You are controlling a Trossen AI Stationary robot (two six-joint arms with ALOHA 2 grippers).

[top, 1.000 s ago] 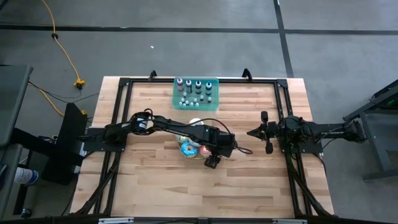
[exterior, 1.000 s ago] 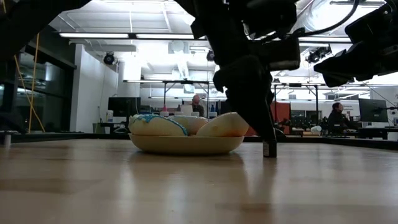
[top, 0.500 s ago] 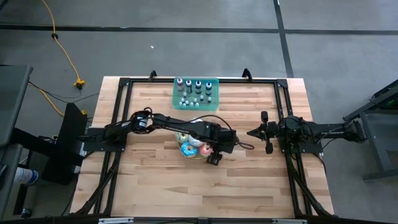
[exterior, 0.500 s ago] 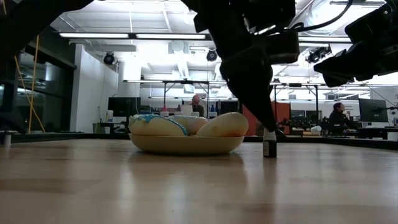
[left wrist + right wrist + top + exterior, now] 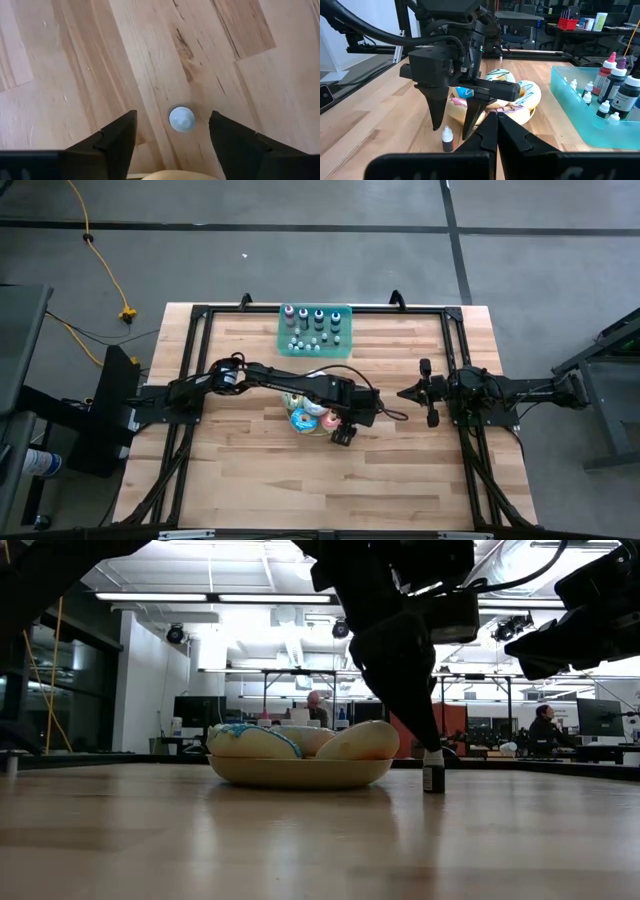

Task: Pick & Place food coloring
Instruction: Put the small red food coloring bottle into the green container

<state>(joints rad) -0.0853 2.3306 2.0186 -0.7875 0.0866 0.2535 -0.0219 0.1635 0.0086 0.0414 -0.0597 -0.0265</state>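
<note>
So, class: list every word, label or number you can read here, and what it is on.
No text can be read.
Bottles in the tray: any labels too small.
Lone bottle between the left gripper's open fingers: no readable label.
Boxes on the far shelf: print blurred.

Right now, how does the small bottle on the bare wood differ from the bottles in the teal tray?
The lone bottle stands on the bare table beside the donut bowl; the tray bottles sit inside the teal tray. It stands between the open left end effector fingers; nothing reaches them. It is smaller than the tallest tray bottles. All stand upright.
</note>
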